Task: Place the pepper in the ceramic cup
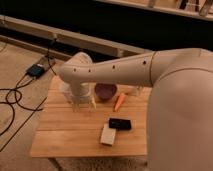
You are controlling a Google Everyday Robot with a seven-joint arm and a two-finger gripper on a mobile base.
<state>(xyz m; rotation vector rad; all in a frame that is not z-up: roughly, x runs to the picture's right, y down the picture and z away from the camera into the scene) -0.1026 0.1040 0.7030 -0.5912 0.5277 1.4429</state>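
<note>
Closest to my view is the robot's own pale arm (150, 70), filling the right side and reaching left across the table (60, 140). On the near part of the table lie a small pale block (107, 135) and, just beyond it, a black rectangular device (120, 123); neither belongs to the job.

Further in, the pepper (119, 101) lies flat on the wood, orange and tapered, untouched, just right of the dark purple bowl (105, 91) and very near its rim. Left of the bowl the gripper (83, 104) points straight down with its fingertips well above the table, its fingers spread wide and nothing between them. It is on the far side of the bowl from the pepper, so it is not lined up for a pick.

I cannot pick out the ceramic cup for certain. A pale shape (135, 91) tucked under the arm just right of the bowl may be it, but the arm covers most of that spot.

I judge we are at the approach, before any grasp. The next move calls for shifting the gripper right, past the bowl, lowering it astride the pepper across its narrow width, then closing.

On the floor beyond, cables (15, 97) run to a small dark box (36, 70)
</note>
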